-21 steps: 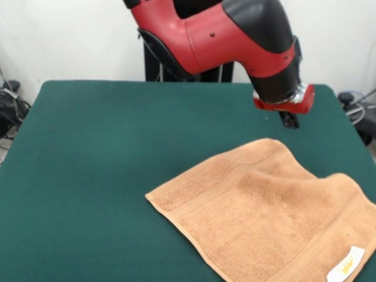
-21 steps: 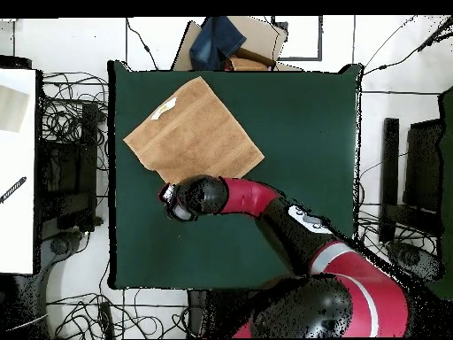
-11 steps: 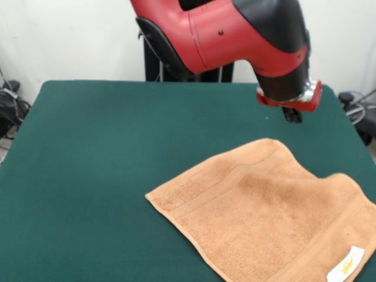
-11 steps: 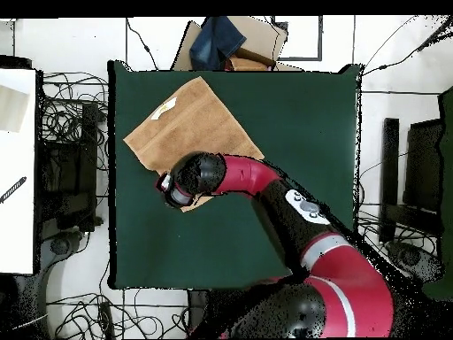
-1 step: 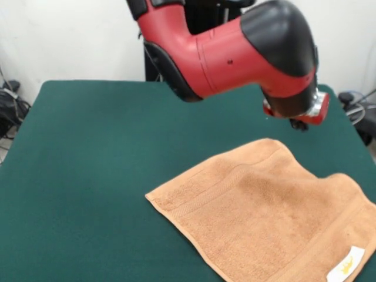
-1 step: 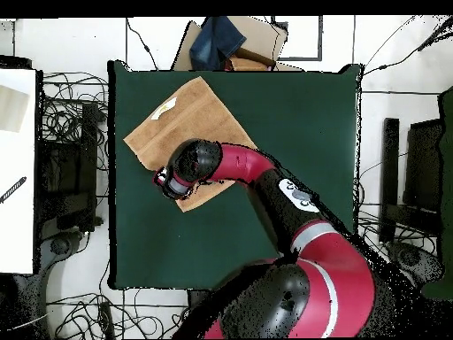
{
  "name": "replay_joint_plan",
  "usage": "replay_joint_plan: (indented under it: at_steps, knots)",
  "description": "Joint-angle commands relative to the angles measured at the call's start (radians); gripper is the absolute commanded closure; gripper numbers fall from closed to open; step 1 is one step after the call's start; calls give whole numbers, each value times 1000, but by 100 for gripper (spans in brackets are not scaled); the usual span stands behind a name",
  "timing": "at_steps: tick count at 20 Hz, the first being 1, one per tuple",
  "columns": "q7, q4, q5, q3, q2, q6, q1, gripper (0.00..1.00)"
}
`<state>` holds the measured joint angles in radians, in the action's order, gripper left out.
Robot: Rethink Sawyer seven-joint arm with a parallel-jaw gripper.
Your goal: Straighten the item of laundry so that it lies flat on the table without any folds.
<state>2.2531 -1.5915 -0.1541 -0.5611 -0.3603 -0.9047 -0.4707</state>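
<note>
The item of laundry, an orange-tan towel, lies spread on the right near part of the table, with a slight ripple along its far right edge. Its white label sits at the near right corner. The gripper hangs just beyond the towel's far corner, mostly hidden by the red and black wrist; its state does not show. From overhead, the towel lies at an angle in the table's upper left, and the gripper is over the towel's lower left edge.
A cardboard box with a blue cloth stands just beyond the table's top edge in the overhead view. Cables and dark equipment lie left of the table, beside a white surface. More black equipment stands at the right.
The arm has swung toward the towel: slightly rightward in the front view, up and left onto the towel's edge in the overhead view. The towel has not moved.
</note>
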Motion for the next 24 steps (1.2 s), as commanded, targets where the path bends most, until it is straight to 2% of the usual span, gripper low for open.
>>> replay_joint_plan:
  at_steps: [1,8,20,24]
  knots:
    - [-9,112,24,61,88,-120,5,100]
    - [-66,165,7,57,159,-126,-36,100]
    - [-44,76,16,21,95,-118,-72,100]
    - [-29,51,33,11,55,-155,-75,100]
